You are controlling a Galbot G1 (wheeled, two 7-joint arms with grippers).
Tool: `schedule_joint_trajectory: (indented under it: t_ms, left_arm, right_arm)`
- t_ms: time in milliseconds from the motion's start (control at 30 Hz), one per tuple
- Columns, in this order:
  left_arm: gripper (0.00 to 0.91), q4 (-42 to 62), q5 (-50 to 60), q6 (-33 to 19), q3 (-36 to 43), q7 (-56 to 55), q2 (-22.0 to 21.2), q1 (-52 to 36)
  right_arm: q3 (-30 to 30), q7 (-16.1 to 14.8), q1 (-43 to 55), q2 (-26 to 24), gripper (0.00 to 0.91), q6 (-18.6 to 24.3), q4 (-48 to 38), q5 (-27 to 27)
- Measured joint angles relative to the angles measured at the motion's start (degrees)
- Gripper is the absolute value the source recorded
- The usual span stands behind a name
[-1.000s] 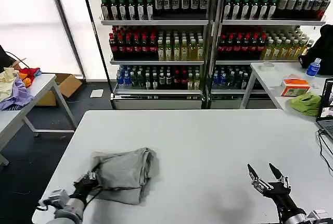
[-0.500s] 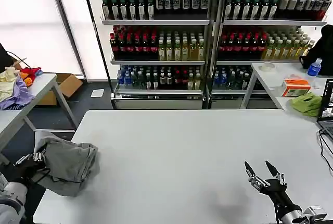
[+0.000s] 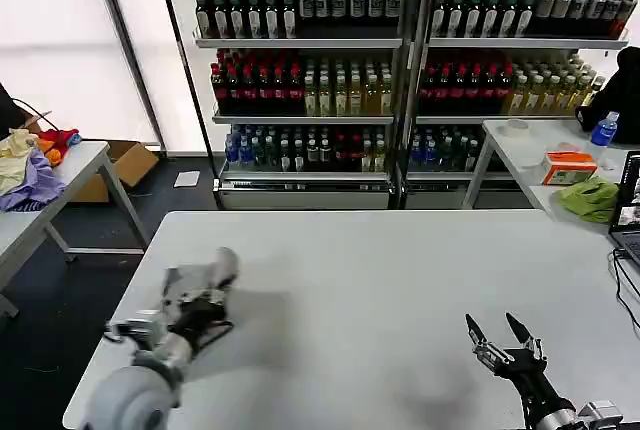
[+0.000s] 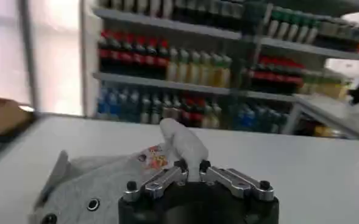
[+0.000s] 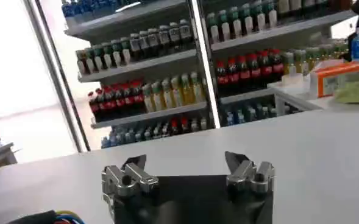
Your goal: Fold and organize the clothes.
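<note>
Left end effector [image 3: 205, 302] pinched tight on the grey T-shirt [image 4: 106, 179], bunched up with its multicolour chest print showing, lifted over the white counter's [image 3: 380, 290] near-left area. Right end effector [image 3: 503, 342] hovers low at the near-right, fingers spread wide, holding nothing. Broad bare counter lies between them; drink shelves [image 3: 400, 70] stand beyond.

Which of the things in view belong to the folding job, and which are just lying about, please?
For the job:
- grey T-shirt, pinched in the left gripper
- right gripper, open above the table

Lying about:
- coloured garments on the side table
- green cloth
- orange box
- drink shelves
</note>
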Motion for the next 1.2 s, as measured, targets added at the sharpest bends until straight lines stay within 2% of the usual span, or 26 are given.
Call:
schedule_joint_trajectory:
  t_ms: [33, 233, 400, 600, 800, 833, 867, 900, 933, 1200]
  left_arm:
    - [0.907, 0.7, -0.3, 0.4, 2.8, -0.6, -0.9, -1.5]
    - [0.907, 5.8, -1.7, 2.7, 16.2, -2.9, -6.9, -7.6]
    - [0.907, 6.9, -2.8, 3.9, 20.1, -3.3, -8.8, -10.0]
    - [0.907, 4.1, -3.9, 4.5, 17.4, -2.8, -8.1, -10.6]
    - [0.907, -0.1, -4.1, 4.3, 9.0, -1.7, -6.3, -8.1]
    - [0.907, -0.8, -4.2, 4.2, 7.1, -1.5, -6.1, -7.4]
    - [0.907, -1.5, -4.2, 4.2, 5.3, -1.4, -5.8, -6.6]
    - [0.907, -2.1, -4.3, 4.1, 3.4, -1.2, -5.6, -5.8]
    - [0.907, -2.8, -4.4, 3.9, 1.5, -0.9, -5.5, -4.9]
    - [0.907, -6.4, -4.0, 3.3, -9.6, 0.8, -5.5, 1.2]
  right_arm:
    - [0.0, 0.1, -0.2, 0.2, 0.907, -0.1, 0.2, -0.2]
    - [-0.8, 1.4, -0.2, 0.5, 0.907, -2.2, 1.5, -1.1]
    - [-2.7, 3.9, 1.4, -0.3, 0.907, -6.8, 1.9, -0.8]
    - [-10.2, 8.7, 7.3, -1.2, 0.907, -13.7, 1.1, 1.5]
    - [-21.1, 14.0, 15.6, -0.6, 0.907, -18.3, -2.3, 5.3]
    - [-22.8, 14.7, 16.8, -0.3, 0.484, -18.7, -3.2, 6.0]
    - [-24.5, 15.4, 17.9, 0.1, 0.242, -19.1, -4.0, 6.8]
    - [-26.3, 16.0, 18.9, 0.5, 0.04, -19.4, -5.1, 7.5]
    - [-27.9, 16.5, 19.7, 1.0, 0.0, -19.6, -6.0, 8.1]
    - [-36.8, 18.5, 24.1, 3.8, 0.0, -20.5, -10.2, 11.9]
